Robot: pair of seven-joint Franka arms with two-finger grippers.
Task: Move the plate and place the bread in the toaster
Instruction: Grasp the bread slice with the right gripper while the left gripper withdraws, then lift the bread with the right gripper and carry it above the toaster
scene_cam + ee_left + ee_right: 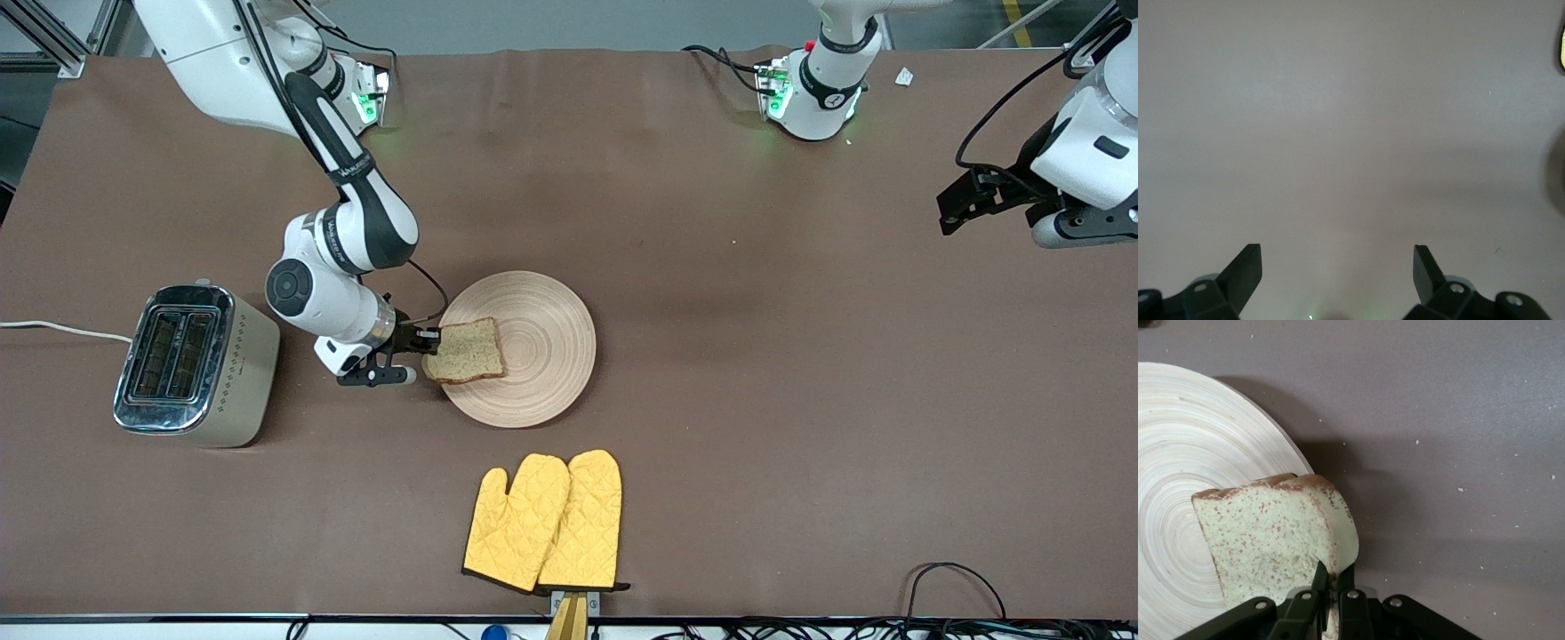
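**Bread gripped at plate edge, toaster slots free**

Bread (pixel 464 350) sits on the plate (pixel 533 356), at the rim toward the right arm's end of the tabletop (pixel 711 400), one edge overhanging the rim. Right gripper (pixel 425 341) is clamped on that overhanging edge — in the right wrist view the two black fingers (pixel 1318 580) pinch the slice (pixel 1271 540) from either face, crust side pointing away from the gripper. Slice tilted a little, its gripped edge off the plate (pixel 1178 487).

Plate: round, pale wood, ring grooves, lying flat near the middle of the tabletop.

Toaster (pixel 191 364) stands toward the right arm's end of the tabletop, well apart from the plate, chrome top up, both slots showing dark. White cord (pixel 62 329) runs off from it to the table's edge.

Oven mitts (pixel 547 524), yellow and quilted, a pair side by side, lie nearer to the front camera than the plate, close to the tabletop's edge.

Left gripper (pixel 1338 267) — fingers spread wide, nothing between them, bare tabletop beneath. The left arm waits over its own end of the tabletop, well apart from the plate.
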